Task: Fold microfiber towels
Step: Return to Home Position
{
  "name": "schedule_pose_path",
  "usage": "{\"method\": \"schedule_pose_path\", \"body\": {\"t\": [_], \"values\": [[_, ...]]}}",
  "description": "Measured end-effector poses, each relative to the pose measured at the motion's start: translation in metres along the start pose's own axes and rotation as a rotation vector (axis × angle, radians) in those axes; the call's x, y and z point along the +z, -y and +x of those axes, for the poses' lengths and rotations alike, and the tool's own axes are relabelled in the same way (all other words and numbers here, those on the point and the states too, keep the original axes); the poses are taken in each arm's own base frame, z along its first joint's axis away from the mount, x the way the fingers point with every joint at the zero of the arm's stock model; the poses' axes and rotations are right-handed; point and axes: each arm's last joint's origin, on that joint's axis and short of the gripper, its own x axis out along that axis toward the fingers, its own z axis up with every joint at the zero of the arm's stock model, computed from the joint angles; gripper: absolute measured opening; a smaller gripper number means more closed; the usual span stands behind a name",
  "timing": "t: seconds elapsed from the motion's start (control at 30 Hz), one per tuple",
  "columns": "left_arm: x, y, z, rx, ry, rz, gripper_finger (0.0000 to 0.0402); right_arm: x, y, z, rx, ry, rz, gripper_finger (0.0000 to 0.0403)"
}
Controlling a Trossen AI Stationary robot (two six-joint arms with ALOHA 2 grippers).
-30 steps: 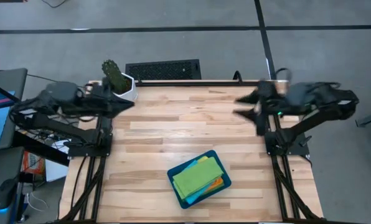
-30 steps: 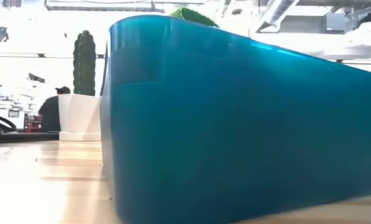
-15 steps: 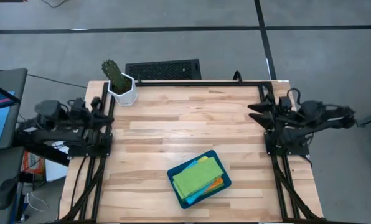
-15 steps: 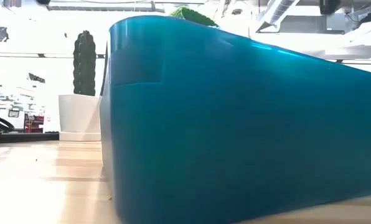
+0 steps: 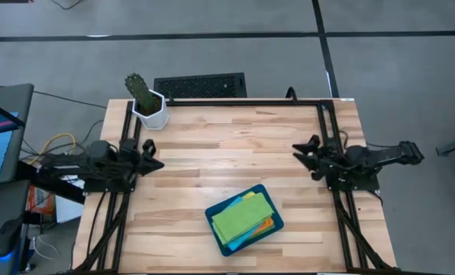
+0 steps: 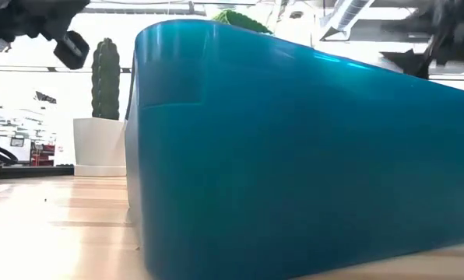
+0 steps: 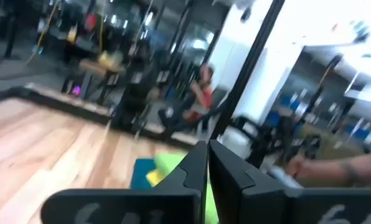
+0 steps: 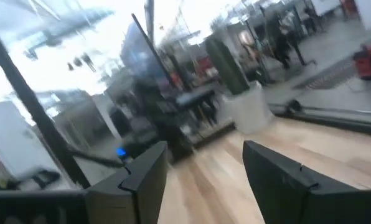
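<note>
The microfiber towels (image 5: 241, 217) lie stacked in a dark teal tray (image 5: 221, 243) near the table's front edge; a green one is on top, with yellow, orange and blue edges showing. The low view is filled by the tray's wall (image 6: 294, 155), with a bit of green towel (image 6: 240, 17) above its rim. My left gripper (image 5: 156, 162) hangs shut at the table's left edge, far from the tray. My right gripper (image 5: 304, 159) stands open at the right edge with nothing between its fingers. In the wrist views the left gripper (image 7: 207, 168) is shut and the right gripper (image 8: 204, 165) is open.
A cactus in a white pot (image 5: 145, 103) stands at the far left corner. A black grille (image 5: 201, 85) lies beyond the far edge. Bare wood (image 5: 227, 149) stretches between the two arms. A person (image 7: 204, 93) shows in the room beyond the table.
Both arms have folded down from a raised pose and drawn toward the table's near edge, each ending low beside its own base with the gripper tipped to about level. The tray and towels have stayed still.
</note>
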Motion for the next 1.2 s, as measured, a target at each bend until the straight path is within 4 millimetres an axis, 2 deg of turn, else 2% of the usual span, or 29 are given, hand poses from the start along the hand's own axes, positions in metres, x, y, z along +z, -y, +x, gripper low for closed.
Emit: {"method": "schedule_pose_path", "body": {"t": [0.03, 0.13, 0.3, 0.43, 0.53, 0.73, 1.2], "values": [[-0.008, -0.004, 0.001, -0.010, 0.020, -0.009, 0.0007, -0.010, 0.004, 0.000, -0.011, -0.028, -0.011, 0.0233], [-0.038, -0.019, 0.005, 0.004, -0.004, -0.058, 0.0007, -0.009, 0.003, 0.000, -0.012, -0.027, 0.014, 0.0233], [-0.050, -0.026, 0.006, 0.107, -0.084, -0.077, 0.0007, -0.011, 0.004, 0.000, -0.017, -0.047, -0.026, 0.0233], [-0.045, -0.025, 0.006, 0.111, -0.035, -0.023, 0.0007, -0.014, 0.005, 0.000, -0.027, -0.073, -0.070, 0.0233], [-0.046, -0.026, 0.006, 0.122, -0.043, -0.004, 0.0007, -0.015, 0.005, 0.000, -0.030, -0.080, -0.024, 0.0233], [-0.050, -0.027, 0.006, 0.140, -0.083, -0.055, 0.0007, -0.015, 0.006, 0.000, -0.029, -0.087, 0.002, 0.0233], [-0.050, -0.029, 0.005, 0.179, -0.086, -0.051, 0.0007, -0.015, 0.006, 0.000, -0.029, -0.087, 0.002, 0.0233]]}}
